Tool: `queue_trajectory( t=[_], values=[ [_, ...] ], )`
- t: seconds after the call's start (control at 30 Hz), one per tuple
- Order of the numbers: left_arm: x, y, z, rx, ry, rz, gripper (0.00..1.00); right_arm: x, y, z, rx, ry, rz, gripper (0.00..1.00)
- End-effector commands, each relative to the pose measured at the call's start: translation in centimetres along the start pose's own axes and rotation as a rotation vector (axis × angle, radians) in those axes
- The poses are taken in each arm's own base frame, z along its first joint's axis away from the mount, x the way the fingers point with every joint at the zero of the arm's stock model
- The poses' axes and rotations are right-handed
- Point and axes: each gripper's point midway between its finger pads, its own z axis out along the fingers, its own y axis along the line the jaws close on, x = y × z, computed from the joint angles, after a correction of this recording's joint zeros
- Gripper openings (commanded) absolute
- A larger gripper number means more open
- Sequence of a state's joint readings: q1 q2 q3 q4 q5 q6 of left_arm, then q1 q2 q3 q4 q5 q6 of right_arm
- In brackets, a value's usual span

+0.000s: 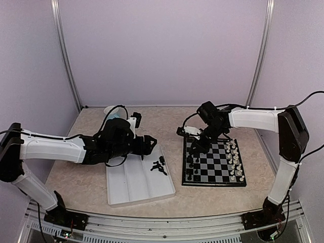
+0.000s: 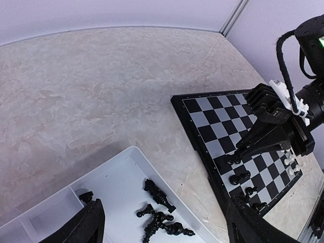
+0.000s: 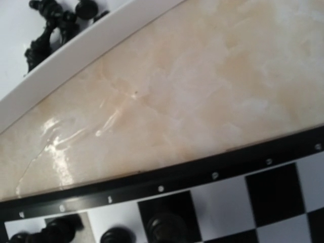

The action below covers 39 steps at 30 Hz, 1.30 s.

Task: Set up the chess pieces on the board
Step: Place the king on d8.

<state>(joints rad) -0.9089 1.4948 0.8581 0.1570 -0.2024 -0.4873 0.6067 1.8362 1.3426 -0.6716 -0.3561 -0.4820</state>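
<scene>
The board [image 1: 215, 164] lies right of centre, with black chess pieces [image 1: 190, 167] standing down its left column. More black chess pieces [image 2: 162, 212] lie tumbled in the white tray [image 1: 134, 185]. My left gripper [image 2: 163, 202] hangs open just above that pile with nothing between its fingers [image 2: 88, 225]. The right gripper [image 1: 196, 147] is low over the board's left column. In the left wrist view its fingertips [image 2: 243, 148] close to a point on a black piece [image 2: 233, 161] standing there. The right wrist view shows the board's border [image 3: 167, 185] and pieces [image 3: 167, 230], bare table and the tray's edge; its own fingers are out of frame.
White pieces [image 1: 234, 159] line the board's right side. A pale bowl-like object [image 1: 113, 112] sits behind the left arm. A strip of bare table [image 2: 202, 172] separates tray and board. Purple walls close in the table on three sides.
</scene>
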Motion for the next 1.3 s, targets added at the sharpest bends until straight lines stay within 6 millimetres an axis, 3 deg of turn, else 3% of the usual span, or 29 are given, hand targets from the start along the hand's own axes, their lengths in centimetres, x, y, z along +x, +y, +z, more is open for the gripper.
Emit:
queue_trajectory(
  t=[0.0, 0.47, 0.93, 1.27],
  values=[
    [-0.9, -0.2, -0.5, 0.008, -0.028, -0.005, 0.82, 1.4, 1.4, 1.2, -0.060, 0.043, 0.000, 0.00],
    [-0.7, -0.2, -0.2, 0.006, -0.020, -0.006, 0.82, 1.4, 1.3, 1.9, -0.058, 0.053, 0.003, 0.00],
    [-0.3, -0.1, 0.0, 0.007, -0.011, -0.006, 0.82, 1.2, 0.9, 2.3, -0.034, 0.068, 0.001, 0.17],
    [-0.3, -0.2, -0.1, 0.012, -0.007, -0.013, 0.82, 1.1, 0.7, 2.2, -0.023, 0.063, -0.003, 0.20]
  ],
)
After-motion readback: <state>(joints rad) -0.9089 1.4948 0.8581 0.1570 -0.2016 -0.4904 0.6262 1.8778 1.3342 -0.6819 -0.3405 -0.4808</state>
